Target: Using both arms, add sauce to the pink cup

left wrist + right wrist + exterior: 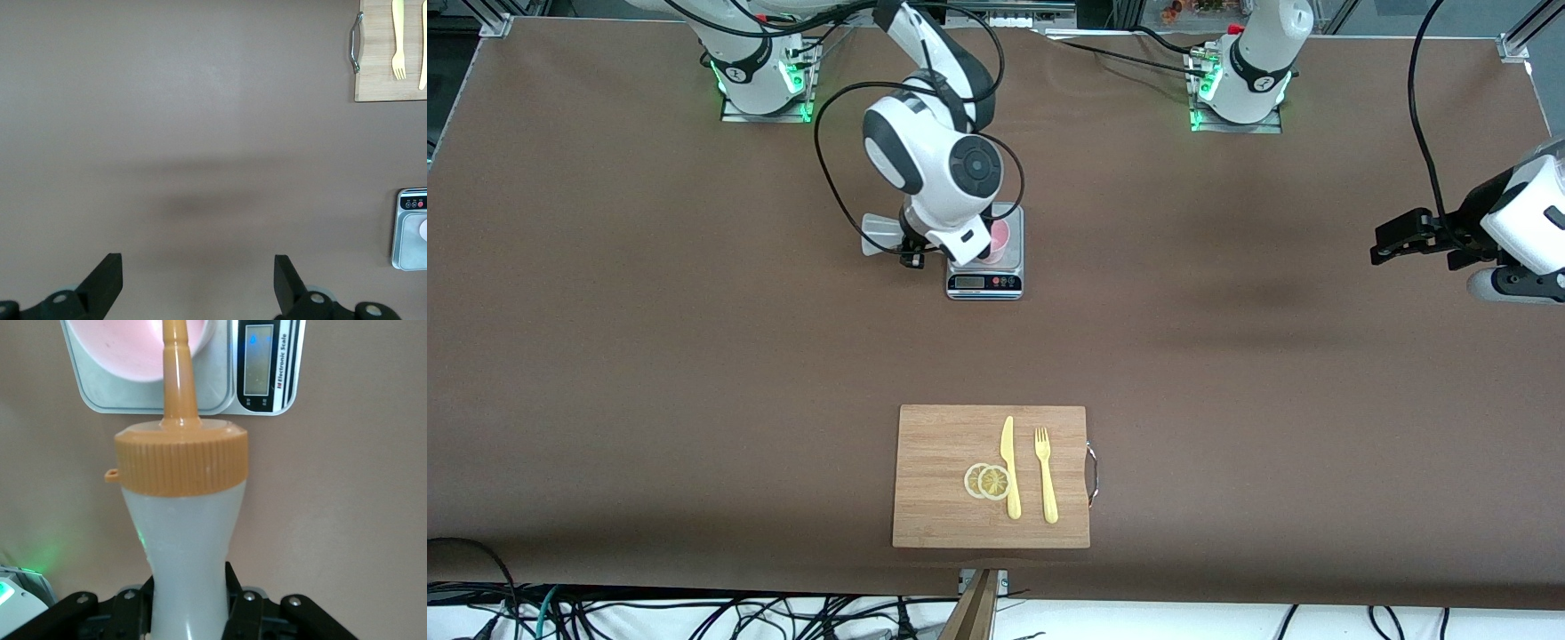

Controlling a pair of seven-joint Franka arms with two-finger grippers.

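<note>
While the left pincer waits wide, the right pincer squeezes the sauce, half hiding the pink cup.

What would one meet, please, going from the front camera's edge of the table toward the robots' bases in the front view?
Cutting board bearing lemon slices, knife and fork → bare table → scale carrying the pink cup.

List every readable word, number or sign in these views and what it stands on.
"Electronic Scale": on the scale panel, beside its display, right wrist view.
Scale display digits: too faint to read.
Scale button labels: too small to read.
Marks on the arm bases: too small to read.
</note>
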